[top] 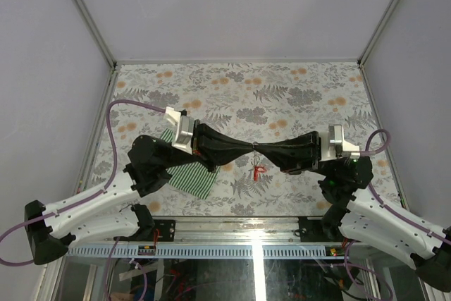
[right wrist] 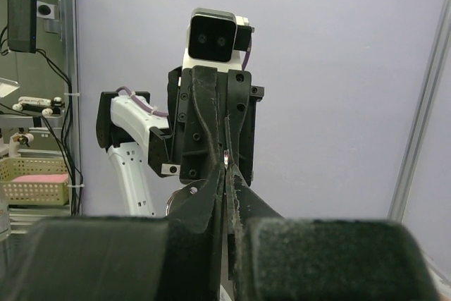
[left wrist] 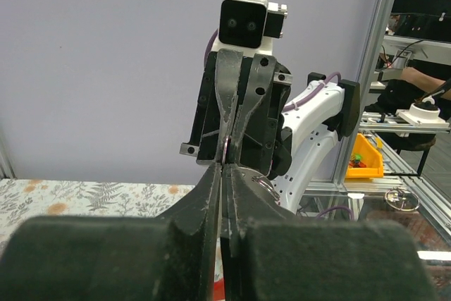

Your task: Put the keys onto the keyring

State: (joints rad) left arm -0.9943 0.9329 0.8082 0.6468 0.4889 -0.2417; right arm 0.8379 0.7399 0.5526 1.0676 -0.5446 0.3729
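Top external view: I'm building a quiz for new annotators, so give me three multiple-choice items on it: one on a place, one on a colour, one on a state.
1. Where does the striped cloth lie?
A. Under the left arm
B. In the far right corner
C. Draped over a camera

2. What colour is the tag just below the point where the arms meet?
A. Blue
B. Red
C. Yellow

3. How do the left end effector and the right end effector stand?
A. Both wide open
B. Far apart at opposite table edges
C. Both shut, tip to tip

Answers:
1 A: the green-and-white stripes show beneath the left arm's dark links.
2 B: the tag is bright red against the floral cover.
3 C: the dark fingers taper to a single meeting point, and both wrist views show them pressed together.
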